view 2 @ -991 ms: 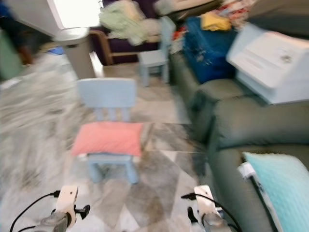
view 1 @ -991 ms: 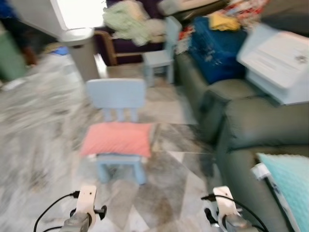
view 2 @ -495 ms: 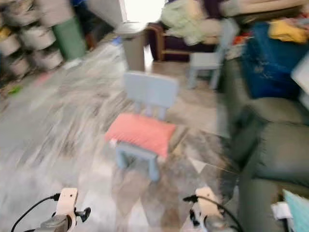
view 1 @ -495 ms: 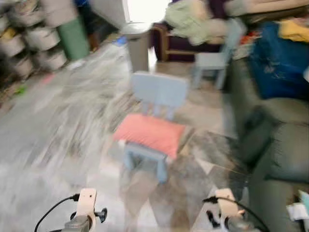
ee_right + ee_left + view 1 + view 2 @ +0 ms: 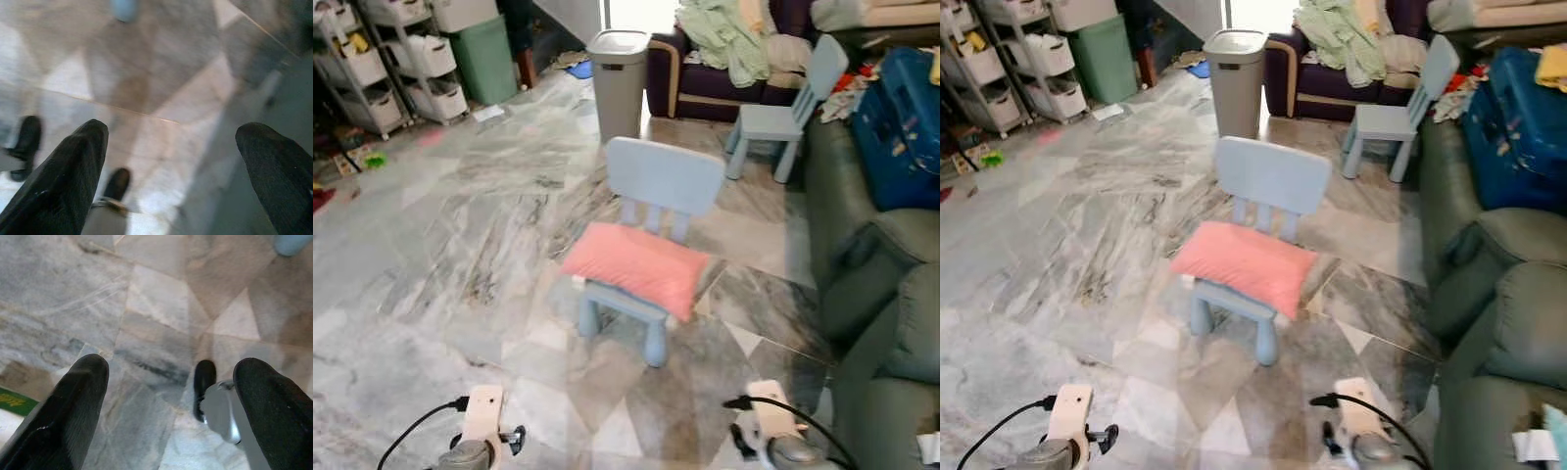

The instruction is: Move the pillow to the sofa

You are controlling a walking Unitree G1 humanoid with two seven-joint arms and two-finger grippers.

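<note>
Pink pillow (image 5: 636, 269) lying across the small blue chair's (image 5: 663, 178) seat, overhanging its front edge. Both jaws spread wide, left gripper (image 5: 161, 396) and right gripper (image 5: 168, 161) low over the floor. Risks: snagging the chair, dragging or tipping it; pillow sliding off before reaching the sofa (image 5: 891, 323).

The floor (image 5: 431, 245) and chair (image 5: 651, 250) are seen from head height, forward and down, by both eye views. The floor is viewed closely by each wrist camera.

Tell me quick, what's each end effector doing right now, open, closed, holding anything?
Left end effector: open, holding nothing, hanging over the marble floor.
Right end effector: open, holding nothing, also low above the floor.
</note>
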